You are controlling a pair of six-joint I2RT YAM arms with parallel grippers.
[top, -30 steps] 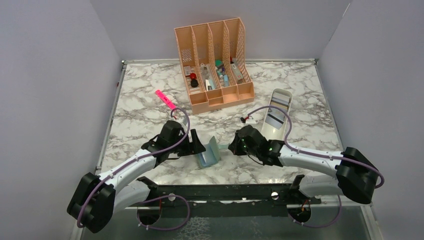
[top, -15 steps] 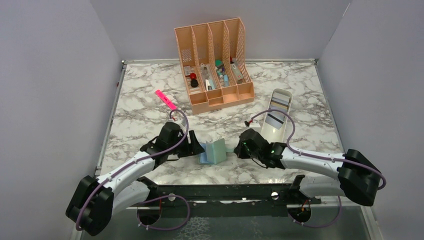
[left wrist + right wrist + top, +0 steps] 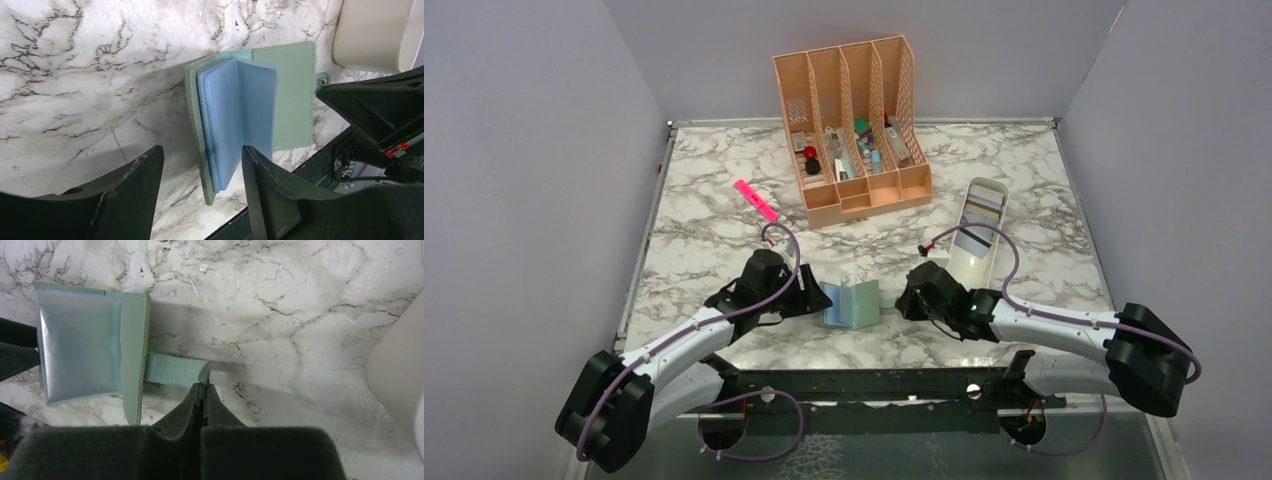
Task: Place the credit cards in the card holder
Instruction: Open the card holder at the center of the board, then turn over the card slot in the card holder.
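**Card holder.** The card holder [image 3: 852, 304] stands partly opened on the worktop [image 3: 714, 230], close to the near edge and about midway between the left and right edges. Its blue inner pockets are visible. In the left wrist view they stand fanned and partly raised off the green cover. The snap tab [image 3: 175, 369] extends from the right cover toward the right arm.

**Left gripper.** The left gripper [image 3: 200, 155] sits at the left side of the card holder. Its fingers are apart, with the near left part of the cover and pockets between them. No clamping contact is visible.

**Right gripper.** The right gripper [image 3: 202, 387] has its fingers pressed together on the free end of the snap tab.

**Credit cards.** The credit cards [image 3: 974, 238] lie in a white tray [image 3: 989, 182] toward the right edge, well apart from the card holder.

**Other items.** A peach organizer [image 3: 854, 120] stands at the far edge. A pink highlighter [image 3: 755, 200] lies to its left.
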